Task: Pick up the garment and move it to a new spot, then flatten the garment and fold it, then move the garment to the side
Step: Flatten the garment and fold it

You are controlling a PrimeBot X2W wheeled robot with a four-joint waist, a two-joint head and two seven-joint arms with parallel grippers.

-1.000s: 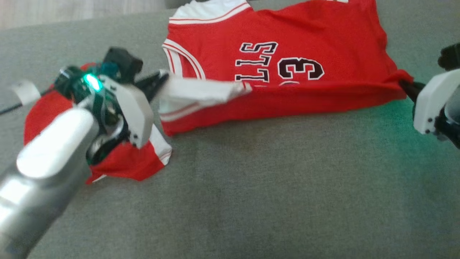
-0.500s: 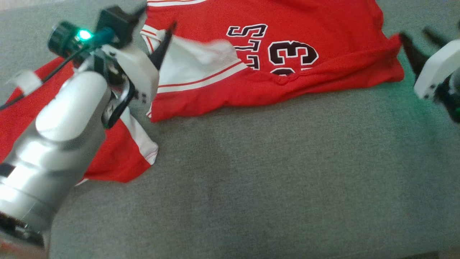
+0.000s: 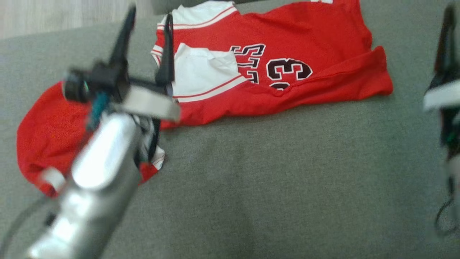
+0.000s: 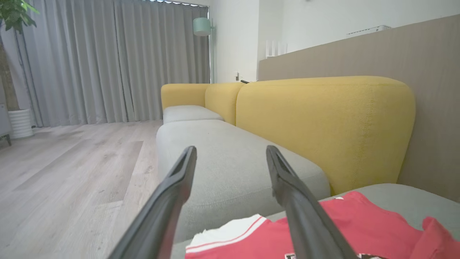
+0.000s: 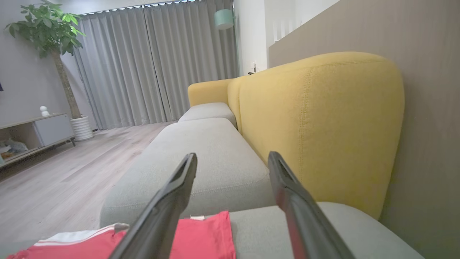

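The garment (image 3: 305, 43) is a red jersey with white trim and dark numbers. It lies on the grey sofa seat (image 3: 273, 180), its near edge folded up over its body. My left gripper (image 3: 147, 39) hangs open above its left end with nothing between the fingers (image 3: 167, 54). In the left wrist view that gripper (image 4: 230, 151) stands apart over the garment (image 4: 345, 223). My right gripper (image 3: 445, 43) is raised beyond the garment's right end. It shows open and empty in its own view (image 5: 231, 158), the garment (image 5: 205, 233) below it.
A second red cloth with white trim (image 3: 46, 133) lies at the left, partly under my left forearm (image 3: 97, 187). A yellow backrest (image 4: 323, 122) rises behind the seat. More grey seats (image 5: 201, 158) and wooden floor (image 4: 72, 162) lie beyond.
Both grippers have opened, let go of the garment's near edge and risen clear. The folded edge now rests on the jersey. The head camera has shifted.
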